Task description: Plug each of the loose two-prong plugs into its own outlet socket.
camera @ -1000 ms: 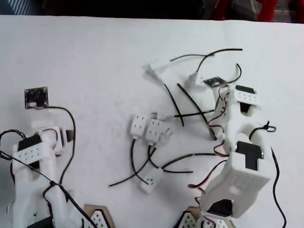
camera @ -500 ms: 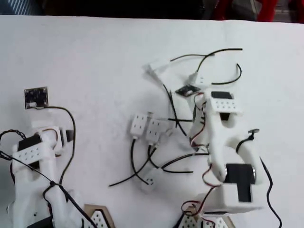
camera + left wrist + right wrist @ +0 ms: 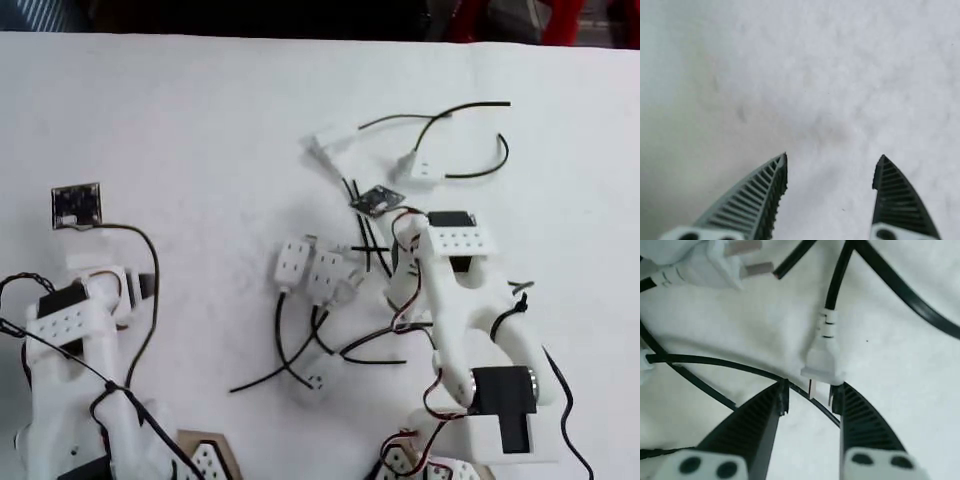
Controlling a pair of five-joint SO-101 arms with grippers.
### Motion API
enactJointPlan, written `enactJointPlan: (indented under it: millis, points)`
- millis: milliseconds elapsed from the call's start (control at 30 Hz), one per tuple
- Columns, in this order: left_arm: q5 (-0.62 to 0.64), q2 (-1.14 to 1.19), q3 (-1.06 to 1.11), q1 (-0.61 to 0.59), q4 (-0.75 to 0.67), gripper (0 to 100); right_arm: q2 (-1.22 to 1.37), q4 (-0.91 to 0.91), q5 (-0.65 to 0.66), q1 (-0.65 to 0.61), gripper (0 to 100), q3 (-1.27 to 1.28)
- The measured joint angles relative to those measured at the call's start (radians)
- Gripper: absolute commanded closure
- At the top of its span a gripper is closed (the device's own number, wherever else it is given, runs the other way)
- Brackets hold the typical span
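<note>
Right jaws, half open and gripping nothing, stand over a white two-prong plug (image 3: 822, 357) lying flat on the counter (image 3: 900, 370). Its prongs point into the gap between the tips, one prong just beside a tip, and a black cable (image 3: 715, 362) crosses beneath them. A second plug (image 3: 715, 262) lies farther off. From above, the right arm (image 3: 455, 240) sits at 3 o'clock of the paired sockets (image 3: 310, 265). A third plug (image 3: 320, 150) lies at their 12 o'clock. Left jaws, spread wide, hold nothing above the counter.
</note>
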Motion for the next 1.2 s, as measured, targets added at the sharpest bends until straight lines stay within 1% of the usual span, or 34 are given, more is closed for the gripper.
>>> enactJointPlan:
  millis: [167, 467, 600, 733, 800, 1000, 1200]
  points:
    - [0.000, 0.000, 0.000, 0.000, 0.000, 73, 0.000, 0.014, 0.000, -0.034, 85.8, -0.031]
    - [0.000, 0.000, 0.000, 0.000, 0.000, 73, 0.000, 0.008, 0.005, -0.051, 85.4, -0.031]
    - [0.000, 0.000, 0.000, 0.000, 0.000, 73, -0.038, 0.043, 0.005, -0.086, 85.4, -0.031]
    - [0.000, 0.000, 0.000, 0.000, 0.000, 73, -0.044, 0.023, -0.002, -0.075, 85.4, -0.037]
    - [0.000, 0.000, 0.000, 0.000, 0.000, 73, -0.044, 0.008, -0.034, -0.054, 85.4, -0.066]
    - [0.000, 0.000, 0.000, 0.000, 0.000, 73, 0.086, -0.002, -0.135, -0.048, 85.4, -0.175]
    - [0.000, 0.000, 0.000, 0.000, 0.000, 73, 0.258, -0.002, -0.163, -0.014, 85.4, -0.310]
